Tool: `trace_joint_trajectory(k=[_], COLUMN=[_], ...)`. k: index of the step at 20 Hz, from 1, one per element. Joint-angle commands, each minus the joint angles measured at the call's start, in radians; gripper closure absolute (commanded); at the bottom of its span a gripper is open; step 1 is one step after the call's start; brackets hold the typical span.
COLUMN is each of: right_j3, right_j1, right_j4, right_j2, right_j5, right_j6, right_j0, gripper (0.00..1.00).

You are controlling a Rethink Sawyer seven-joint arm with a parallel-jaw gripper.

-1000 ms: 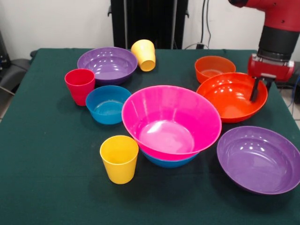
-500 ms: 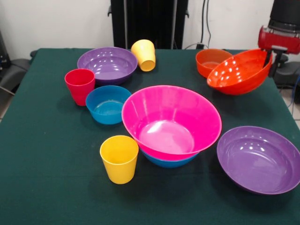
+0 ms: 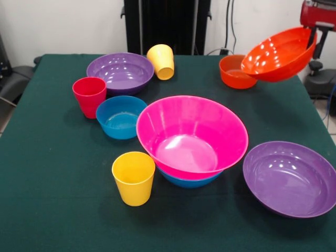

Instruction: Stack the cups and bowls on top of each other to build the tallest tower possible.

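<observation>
hand [image 3: 314,34] grips tilted big orange bowl [image 3: 278,54] aloft; pink bowl [image 3: 192,135] nests in blue bowl [image 3: 190,181].

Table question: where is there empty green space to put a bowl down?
Most room is along the near table edge, beside the upright yellow cup. There is also a patch under the lifted orange bowl, between the small orange bowl and near purple bowl. Around the red cup and blue bowl is crowded.

Green table [image 3: 47,173] carries bowls [image 3: 289,178] and cups [image 3: 134,177].
</observation>
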Motion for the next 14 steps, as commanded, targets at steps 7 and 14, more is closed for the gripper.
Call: trace_joint_trajectory(k=[7, 14], right_j3=[-0.114, -0.186], right_j1=[-0.132, -0.117], right_j4=[-0.056, -0.114], right_j2=[0.045, 0.053], right_j5=[0.411, 0.429], right_j6=[0.028, -0.055], right_j0=[-0.064, -0.128], gripper=[1.00, 1.00])
